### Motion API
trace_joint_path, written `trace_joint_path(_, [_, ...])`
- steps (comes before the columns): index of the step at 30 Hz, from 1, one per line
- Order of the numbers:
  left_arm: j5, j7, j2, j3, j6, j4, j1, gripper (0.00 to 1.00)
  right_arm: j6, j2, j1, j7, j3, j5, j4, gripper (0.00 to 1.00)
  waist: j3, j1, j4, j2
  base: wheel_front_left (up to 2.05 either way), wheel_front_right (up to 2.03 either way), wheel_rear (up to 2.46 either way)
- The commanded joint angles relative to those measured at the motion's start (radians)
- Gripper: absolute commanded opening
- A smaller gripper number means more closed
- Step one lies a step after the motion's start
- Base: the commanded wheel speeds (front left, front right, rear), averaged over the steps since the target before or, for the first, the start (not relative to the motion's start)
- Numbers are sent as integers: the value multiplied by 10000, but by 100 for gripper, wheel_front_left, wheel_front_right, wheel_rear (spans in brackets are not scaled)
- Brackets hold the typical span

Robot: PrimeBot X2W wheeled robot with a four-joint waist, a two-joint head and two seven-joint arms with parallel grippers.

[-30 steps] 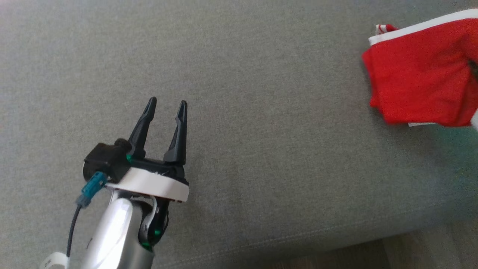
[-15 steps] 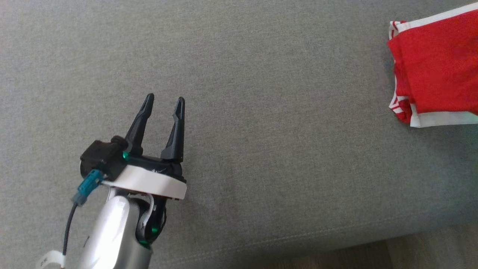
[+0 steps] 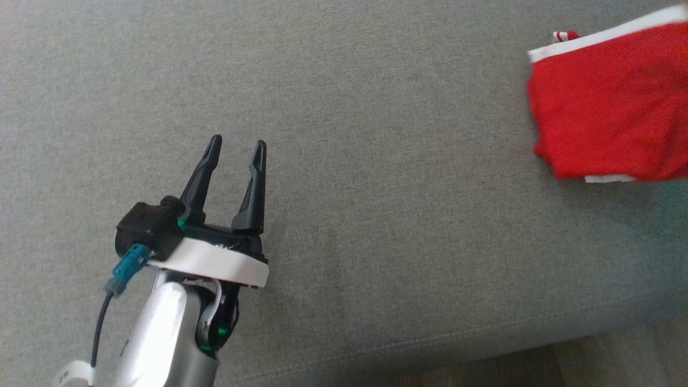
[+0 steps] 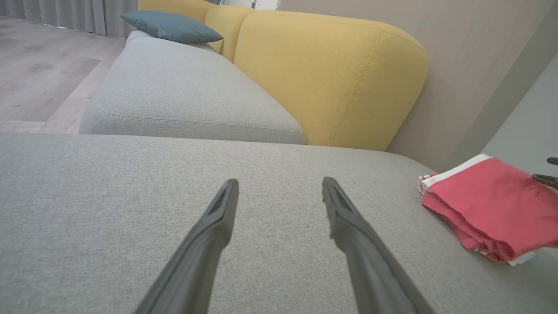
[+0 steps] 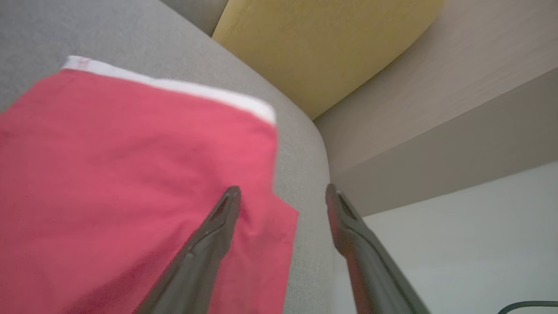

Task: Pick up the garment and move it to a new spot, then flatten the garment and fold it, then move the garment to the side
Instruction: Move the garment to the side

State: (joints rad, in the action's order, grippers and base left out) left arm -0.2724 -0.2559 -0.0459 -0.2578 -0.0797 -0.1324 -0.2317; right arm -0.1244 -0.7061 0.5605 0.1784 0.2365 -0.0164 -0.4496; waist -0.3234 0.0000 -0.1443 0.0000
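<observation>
A wide grey fabric sofa seat (image 3: 376, 226) spreads beneath the left gripper (image 3: 238, 142). Behind that gripper, towards its arm, a stitched seam runs along the seat's front edge. Well off to the gripper's right, a folded red garment (image 3: 607, 107) with white trim lies flat on the seat. From the right gripper (image 5: 282, 188), the garment lies to the left, its edge near the seat's rounded end. Ahead of the left gripper, a second grey seat section (image 4: 183, 96) carries a blue-green pillow (image 4: 170, 26).
</observation>
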Motion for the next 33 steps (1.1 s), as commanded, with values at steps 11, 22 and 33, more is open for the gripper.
trace_joint_path(11, [-104,-59,-43,306,-2,192,-166,100,-63,1237,-296,-657,-1052,234,1579,100,512,0,163,0,0,0,0])
trace_joint_path(22, [-259,-59,-43,542,179,355,315,100,-63,4462,-1487,-2475,-1595,-164,2650,100,1768,0,469,0,0,0,0])
trace_joint_path(33, [-280,-59,-43,616,389,369,1276,100,-63,6517,-3941,-4181,-2127,-290,2735,100,2805,0,690,0,0,0,0])
